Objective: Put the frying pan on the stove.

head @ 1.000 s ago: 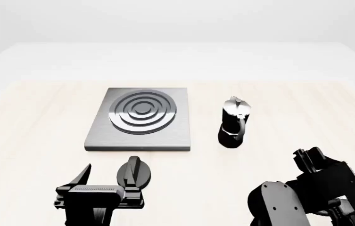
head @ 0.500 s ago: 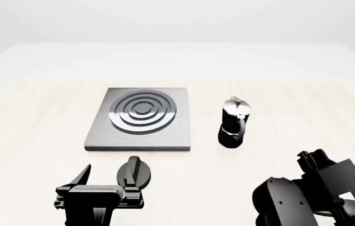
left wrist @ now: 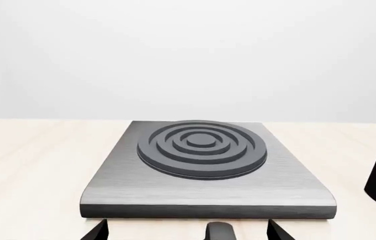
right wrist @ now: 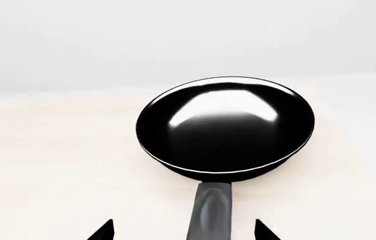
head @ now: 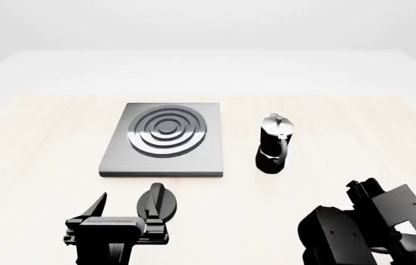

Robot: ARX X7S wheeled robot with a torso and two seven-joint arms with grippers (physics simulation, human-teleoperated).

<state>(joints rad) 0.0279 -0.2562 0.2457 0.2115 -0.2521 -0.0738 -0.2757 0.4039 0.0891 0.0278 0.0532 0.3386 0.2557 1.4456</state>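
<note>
Glossy black frying pan (right wrist: 226, 131), round and shallow, mirror-bright inside, long black handle running back between the spread tips of the right gripper (right wrist: 184, 231), released, gripping nothing. Resting on the pale wooden table (head: 38, 143), off the stove (head: 165, 140). Left gripper (left wrist: 186, 231) likewise released, near the stove's front edge.

Simulated kitchen mock-up, stove (head: 165, 141), moka pot (head: 274, 144), pale wooden table (head: 38, 165)
</note>
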